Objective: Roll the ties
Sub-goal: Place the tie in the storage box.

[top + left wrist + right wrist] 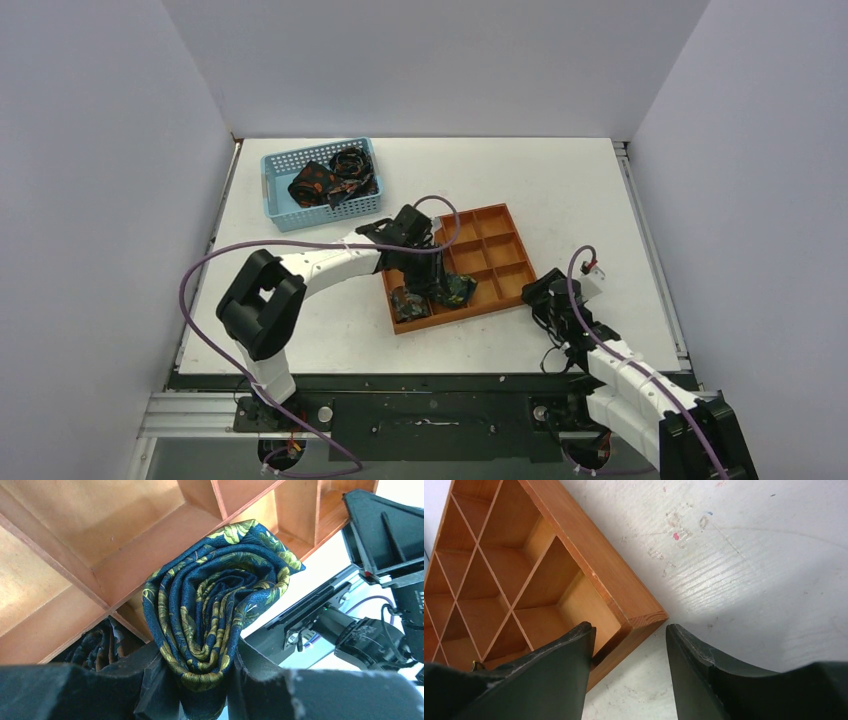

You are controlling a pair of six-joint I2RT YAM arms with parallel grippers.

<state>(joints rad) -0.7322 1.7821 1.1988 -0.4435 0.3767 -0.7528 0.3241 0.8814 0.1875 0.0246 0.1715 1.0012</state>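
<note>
My left gripper [443, 285] is shut on a rolled navy tie with yellow-green floral print [215, 600], held over the front middle compartment of the orange tray [500, 225]; the roll also shows in the top view [458, 290]. Another rolled tie [410, 303] sits in the tray's front left compartment, glimpsed in the left wrist view [97, 645]. Dark ties with orange print [330, 180] lie in the light-blue basket [275, 170]. My right gripper [629, 635] is open and empty, straddling the tray's near right corner [646, 617] just above the table; it also shows in the top view [540, 292].
White walls enclose the table on three sides. The tray's other compartments [499, 555] hold nothing. The right arm's body [380, 535] is close to the tray's front right side.
</note>
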